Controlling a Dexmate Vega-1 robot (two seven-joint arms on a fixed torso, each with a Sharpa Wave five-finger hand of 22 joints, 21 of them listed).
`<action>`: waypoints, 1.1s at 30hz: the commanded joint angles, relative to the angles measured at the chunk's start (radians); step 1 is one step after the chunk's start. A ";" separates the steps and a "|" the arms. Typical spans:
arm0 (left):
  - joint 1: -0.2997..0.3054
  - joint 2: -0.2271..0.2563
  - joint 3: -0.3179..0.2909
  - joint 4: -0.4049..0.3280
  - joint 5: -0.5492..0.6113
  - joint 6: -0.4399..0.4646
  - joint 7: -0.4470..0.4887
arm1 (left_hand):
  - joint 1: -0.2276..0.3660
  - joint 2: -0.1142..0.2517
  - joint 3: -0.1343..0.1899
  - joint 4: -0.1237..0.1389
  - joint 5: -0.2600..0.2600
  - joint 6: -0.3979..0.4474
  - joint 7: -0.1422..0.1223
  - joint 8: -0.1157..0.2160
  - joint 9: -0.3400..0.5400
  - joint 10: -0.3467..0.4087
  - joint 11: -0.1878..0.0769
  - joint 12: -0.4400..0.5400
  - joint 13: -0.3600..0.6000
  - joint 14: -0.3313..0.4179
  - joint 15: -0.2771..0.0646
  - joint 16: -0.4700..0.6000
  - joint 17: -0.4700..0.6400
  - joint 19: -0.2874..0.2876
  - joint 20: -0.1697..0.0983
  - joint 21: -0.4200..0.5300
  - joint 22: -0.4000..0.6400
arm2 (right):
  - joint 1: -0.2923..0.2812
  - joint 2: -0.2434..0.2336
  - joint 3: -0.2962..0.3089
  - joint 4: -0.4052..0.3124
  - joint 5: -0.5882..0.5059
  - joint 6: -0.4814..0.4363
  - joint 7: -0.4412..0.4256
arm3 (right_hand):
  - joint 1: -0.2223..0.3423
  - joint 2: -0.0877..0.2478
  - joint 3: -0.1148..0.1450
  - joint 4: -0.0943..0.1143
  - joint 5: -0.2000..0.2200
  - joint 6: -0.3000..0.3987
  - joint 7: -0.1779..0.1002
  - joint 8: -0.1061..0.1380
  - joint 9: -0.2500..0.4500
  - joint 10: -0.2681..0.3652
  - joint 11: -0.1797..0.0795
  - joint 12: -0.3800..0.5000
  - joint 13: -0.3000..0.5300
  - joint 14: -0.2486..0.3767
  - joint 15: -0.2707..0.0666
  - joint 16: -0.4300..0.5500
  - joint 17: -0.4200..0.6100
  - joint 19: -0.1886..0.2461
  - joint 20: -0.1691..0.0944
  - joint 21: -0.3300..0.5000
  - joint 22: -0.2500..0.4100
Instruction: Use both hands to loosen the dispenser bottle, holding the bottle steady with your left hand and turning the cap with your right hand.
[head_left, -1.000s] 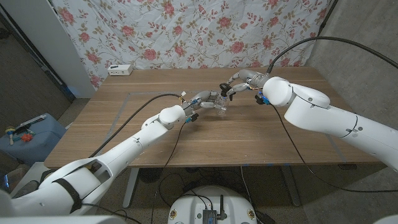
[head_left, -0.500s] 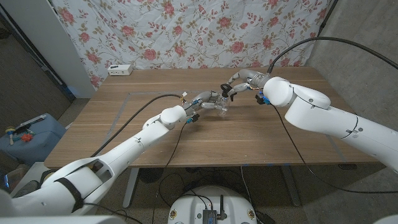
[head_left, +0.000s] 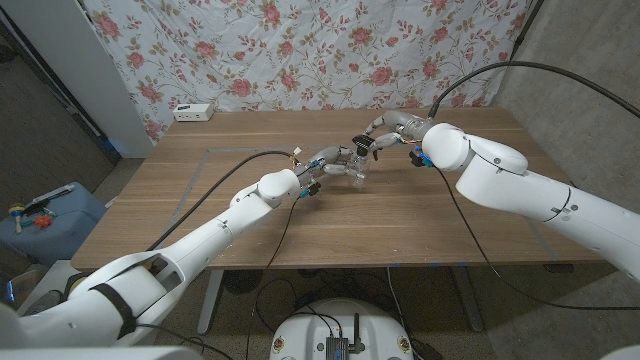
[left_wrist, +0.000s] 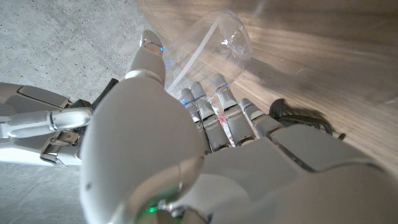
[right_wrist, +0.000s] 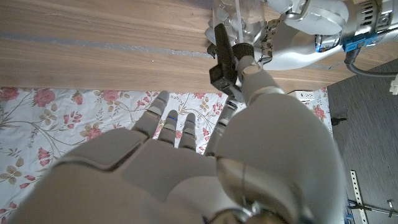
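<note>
So here's where I'm at: the wooden table with the flowery backdrop behind it at 12 o'clock, and my two arms meeting just past the middle of it. My left hand comes in from about 7 o'clock and is wrapped around the clear dispenser bottle, which stands a bit beyond the table's centre. My right hand reaches in from 3 o'clock, and its fingers are still open around the black pump cap on top of the bottle.

From my left wrist, the fingers are curled against the clear plastic, so that grip looks solid enough (can't see the thumb side though, so no promises). From my right wrist, the cap sits between thumb and fingertips.

What worries me: the bottle looks light and slick. If my left grip is too loose, the whole bottle just spins with the cap and nothing loosens. Squeeze too hard and the thin plastic could buckle. And my right pinch will be small; it could slip off the nozzle mid-turn and tip everything over.

There's also a little white box way out at 10 o'clock, nowhere near the action.
</note>
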 joint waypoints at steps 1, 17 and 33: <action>-0.004 -0.003 0.001 0.009 -0.001 -0.011 -0.005 | -0.059 0.094 0.054 0.047 0.005 0.060 0.008 0.005 0.003 0.017 -0.009 0.005 0.002 0.012 -0.087 0.005 0.003 0.005 -0.086 -0.003 0.002 | -0.009 0.013 0.015 0.021 0.000 0.028 -0.001 | 0.018 0.006 0.013 -0.001 -0.001 0.027 -0.001 0.009 0.002 0.015 -0.004 0.005 0.001 0.003 -0.010 0.006 0.003 0.017 -0.006 0.009 0.003; -0.003 -0.004 0.005 0.007 0.002 -0.015 -0.009 | -0.062 0.094 0.060 0.045 0.005 0.065 0.006 0.006 0.003 0.022 -0.008 0.002 0.006 0.015 -0.087 0.004 0.003 0.005 -0.087 -0.003 0.002 | -0.028 0.019 0.033 0.024 -0.007 0.055 -0.015 | 0.052 0.018 0.022 -0.001 -0.007 0.112 -0.002 0.028 0.001 0.053 -0.027 0.008 0.000 0.026 -0.035 0.010 0.002 0.029 -0.010 0.006 0.003; 0.003 0.004 0.005 -0.007 0.001 -0.005 -0.013 | -0.064 0.096 0.063 0.044 0.004 0.065 0.007 0.005 0.003 0.025 -0.008 -0.001 0.010 0.014 -0.087 0.004 0.004 0.003 -0.085 -0.003 0.002 | -0.042 0.020 0.059 0.023 0.013 0.083 -0.010 | 0.118 0.035 0.047 -0.012 -0.003 0.164 -0.004 0.036 -0.001 0.069 -0.046 0.003 -0.001 0.032 -0.047 0.007 0.002 0.027 -0.021 0.002 0.003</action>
